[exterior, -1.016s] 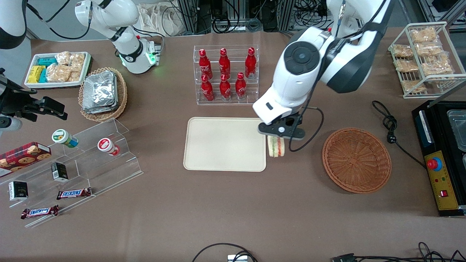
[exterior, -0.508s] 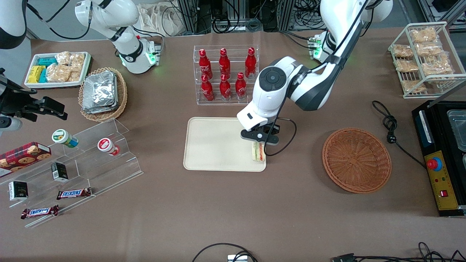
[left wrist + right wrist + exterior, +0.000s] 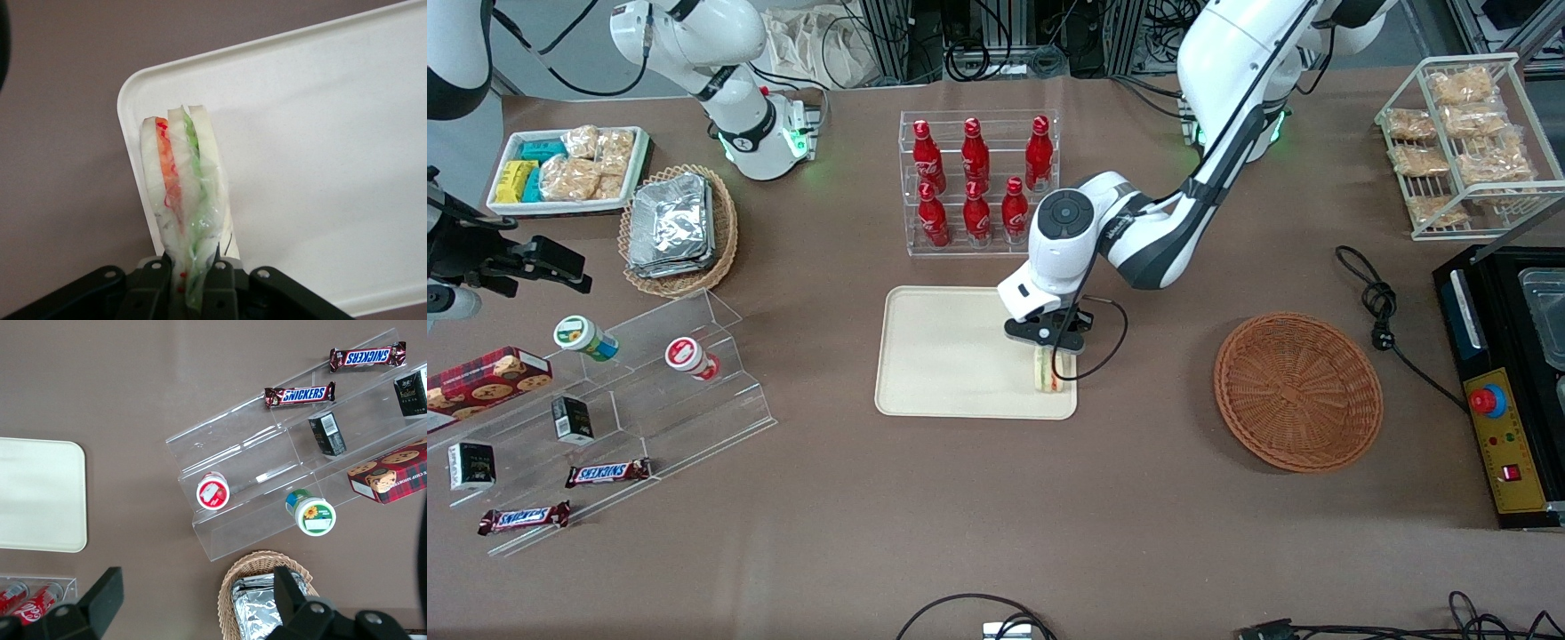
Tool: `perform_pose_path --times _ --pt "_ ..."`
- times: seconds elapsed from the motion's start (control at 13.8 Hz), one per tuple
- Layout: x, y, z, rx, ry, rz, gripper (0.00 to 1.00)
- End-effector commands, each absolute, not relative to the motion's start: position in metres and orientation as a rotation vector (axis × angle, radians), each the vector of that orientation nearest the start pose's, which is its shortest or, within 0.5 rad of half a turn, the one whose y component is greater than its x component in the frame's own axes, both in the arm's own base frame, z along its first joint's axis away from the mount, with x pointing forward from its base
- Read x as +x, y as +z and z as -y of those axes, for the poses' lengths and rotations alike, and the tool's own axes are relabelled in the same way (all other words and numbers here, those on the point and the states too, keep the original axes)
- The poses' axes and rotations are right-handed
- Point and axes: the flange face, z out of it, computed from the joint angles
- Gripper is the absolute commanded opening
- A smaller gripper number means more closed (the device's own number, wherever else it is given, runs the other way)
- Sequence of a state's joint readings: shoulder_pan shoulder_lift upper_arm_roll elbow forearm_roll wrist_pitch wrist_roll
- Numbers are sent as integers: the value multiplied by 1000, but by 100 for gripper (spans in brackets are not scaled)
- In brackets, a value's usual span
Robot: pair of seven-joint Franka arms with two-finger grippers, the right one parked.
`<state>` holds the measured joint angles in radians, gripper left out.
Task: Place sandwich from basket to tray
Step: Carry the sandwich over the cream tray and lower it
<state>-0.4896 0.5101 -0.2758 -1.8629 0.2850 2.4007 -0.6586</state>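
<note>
Your gripper (image 3: 1047, 348) is pinching the sandwich (image 3: 1047, 371), fingers (image 3: 155, 280) clamped on either side of the clear wrap at one end of the wedge. In the wrist view the sandwich (image 3: 181, 200) stands on edge, its orange, white and green layers showing, and projects straight out from the gripper (image 3: 185, 283).

You will find the sandwich over the tray (image 3: 951, 356), at the corner nearest the front camera on the working arm's side. The wrist view puts it just inside that rounded corner of the tray (image 3: 320, 153). Whether it touches the tray surface cannot be told.

The basket (image 3: 1297, 390) sits on the table well apart from the tray, toward the working arm's end, with nothing in it.

A clear rack of red bottles (image 3: 978, 182) stands farther from the front camera than the tray. The gripper's cable (image 3: 1098, 342) loops down beside the sandwich and crosses the tray's edge.
</note>
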Motion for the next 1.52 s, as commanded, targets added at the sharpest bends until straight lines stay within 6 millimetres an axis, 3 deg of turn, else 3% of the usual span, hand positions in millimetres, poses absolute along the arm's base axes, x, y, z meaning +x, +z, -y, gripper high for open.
perform_pose_path --times 0.0,0.65,0.73,0.8,0.87,0.94,1.02,1.09,1.23,1.45 --pt "463 244 450 -3077 -200 -391 0" --pt "465 237 452 -3089 -230 -376 0" --pt "465 235 452 -3090 -225 -372 11" --pt "466 235 451 -3089 -225 -368 30" --pt "466 235 450 -3089 -226 -364 38" --pt "466 235 450 -3092 -222 -358 63" --pt "466 235 450 -3092 -222 -358 95" --pt "466 237 450 -3093 -227 -358 100" --pt "467 241 450 -3093 -237 -359 100" --pt "472 265 446 -3096 -273 -345 100"
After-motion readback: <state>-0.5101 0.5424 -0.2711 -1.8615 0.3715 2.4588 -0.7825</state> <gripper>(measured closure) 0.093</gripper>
